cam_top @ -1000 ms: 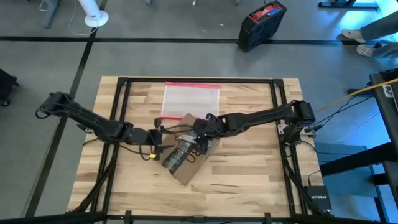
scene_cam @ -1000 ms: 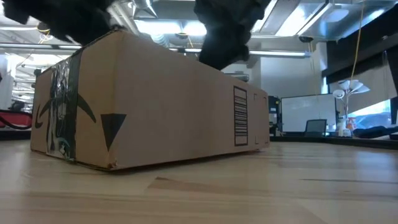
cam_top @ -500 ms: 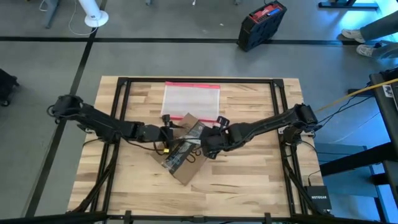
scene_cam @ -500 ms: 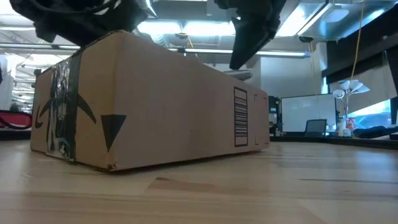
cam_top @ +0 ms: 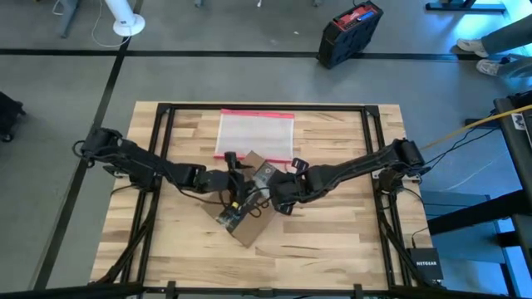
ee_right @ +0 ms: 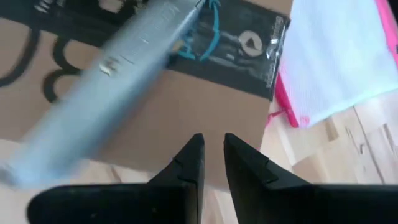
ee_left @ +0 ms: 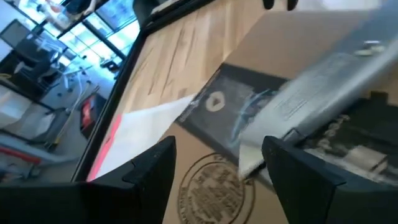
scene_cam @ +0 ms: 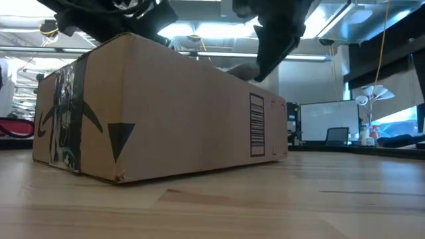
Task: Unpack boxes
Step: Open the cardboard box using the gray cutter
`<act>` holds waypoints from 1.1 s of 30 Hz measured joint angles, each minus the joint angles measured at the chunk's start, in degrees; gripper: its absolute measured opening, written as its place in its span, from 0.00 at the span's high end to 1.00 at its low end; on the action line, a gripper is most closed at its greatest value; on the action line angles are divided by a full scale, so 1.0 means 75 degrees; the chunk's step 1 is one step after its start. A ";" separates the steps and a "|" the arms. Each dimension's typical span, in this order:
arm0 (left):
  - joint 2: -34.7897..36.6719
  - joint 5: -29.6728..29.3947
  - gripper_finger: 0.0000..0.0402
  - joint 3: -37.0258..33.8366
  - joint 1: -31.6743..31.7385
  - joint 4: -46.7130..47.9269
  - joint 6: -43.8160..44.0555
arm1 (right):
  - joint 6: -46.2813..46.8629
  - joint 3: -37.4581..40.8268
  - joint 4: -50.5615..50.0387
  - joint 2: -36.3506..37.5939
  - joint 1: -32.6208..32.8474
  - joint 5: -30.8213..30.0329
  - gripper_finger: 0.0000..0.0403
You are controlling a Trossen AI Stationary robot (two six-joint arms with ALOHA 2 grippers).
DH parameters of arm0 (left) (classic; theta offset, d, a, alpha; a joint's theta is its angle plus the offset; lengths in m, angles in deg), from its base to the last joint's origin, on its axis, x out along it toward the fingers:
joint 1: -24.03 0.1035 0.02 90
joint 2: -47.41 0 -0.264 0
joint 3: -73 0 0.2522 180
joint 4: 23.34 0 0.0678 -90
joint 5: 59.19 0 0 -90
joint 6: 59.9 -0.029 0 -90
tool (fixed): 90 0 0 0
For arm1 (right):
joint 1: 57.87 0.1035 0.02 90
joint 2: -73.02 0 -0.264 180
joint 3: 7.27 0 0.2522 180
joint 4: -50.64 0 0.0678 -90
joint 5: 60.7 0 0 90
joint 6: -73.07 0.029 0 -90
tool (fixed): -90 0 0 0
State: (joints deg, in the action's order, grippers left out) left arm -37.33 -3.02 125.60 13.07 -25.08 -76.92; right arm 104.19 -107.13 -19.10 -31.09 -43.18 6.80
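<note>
The brown cardboard box (cam_top: 249,232) lies flat and askew on the wooden table's middle, a black printed tape strip (ee_right: 236,37) running along its top. It shows side-on in the low view (scene_cam: 166,119) with a barcode label. My left gripper (cam_top: 239,189) hovers open over the box's top (ee_left: 211,196), coming from the left. My right gripper (cam_top: 277,198) slants down at the top's right part (ee_right: 205,106), its fingers (ee_right: 189,162) almost together with only a thin gap. In each wrist view a box cutter appears as a blurred grey bar. My right gripper's fingertips (scene_cam: 260,70) stand at the box's top by its far right edge, slanting down from the right. Whether they touch the cardboard or hold anything, I cannot tell. My left gripper touches nothing.
A clear plastic pouch (cam_top: 255,133) with a pink-red edge lies flat just beyond the box, toward the far edge. A black and red case (cam_top: 349,33) sits on the floor past the table. A black frame rail (cam_top: 162,149) rims the tabletop. Bare wood lies near and to both sides.
My left gripper has moved toward the table's right edge, from beside the box to over its top, sinking a little. My right gripper has shifted slightly toward the near right and tipped more steeply down. The box has stayed in place.
</note>
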 joint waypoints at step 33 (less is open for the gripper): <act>0.0005 0.0430 0.41 0.0951 -0.0218 0.1762 0.0677 | -0.0590 0.0850 0.3345 -0.0004 0.0397 0.0736 0.87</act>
State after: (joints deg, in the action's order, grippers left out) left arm -37.30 0.20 132.73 11.44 -11.87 -71.84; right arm 99.77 -100.75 5.99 -31.12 -40.20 12.32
